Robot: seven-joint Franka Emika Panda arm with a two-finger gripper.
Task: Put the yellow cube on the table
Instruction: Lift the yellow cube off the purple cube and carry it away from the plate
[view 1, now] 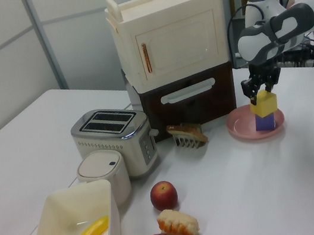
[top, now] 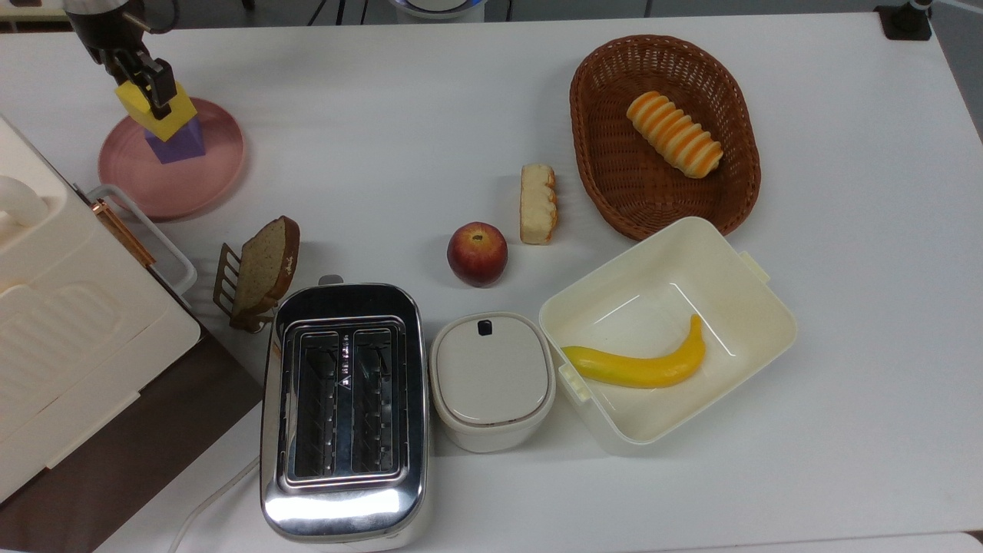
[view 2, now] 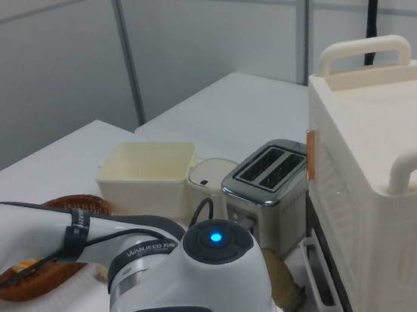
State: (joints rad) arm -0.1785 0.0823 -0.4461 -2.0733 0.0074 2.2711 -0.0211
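Note:
The yellow cube [top: 170, 117] [view 1: 264, 105] sits on top of a purple cube [top: 178, 143] [view 1: 264, 123], which stands on a round pink plate [top: 192, 184] [view 1: 238, 124] at the top view's far left of the white table [top: 384, 115]. My gripper [top: 143, 86] [view 1: 261, 93] hangs straight over the stack, open, with a finger down each side of the yellow cube's upper part. The black fingers hide part of the cube's top in the top view.
A cream cabinet [view 1: 167, 31] stands beside the plate. Bread in a rack [top: 261, 269], a toaster [top: 344, 407], a lidded white container [top: 491, 380], an apple [top: 477, 253], a bread piece [top: 537, 203], a basket [top: 599, 184] and a box [top: 760, 307] holding a banana lie around.

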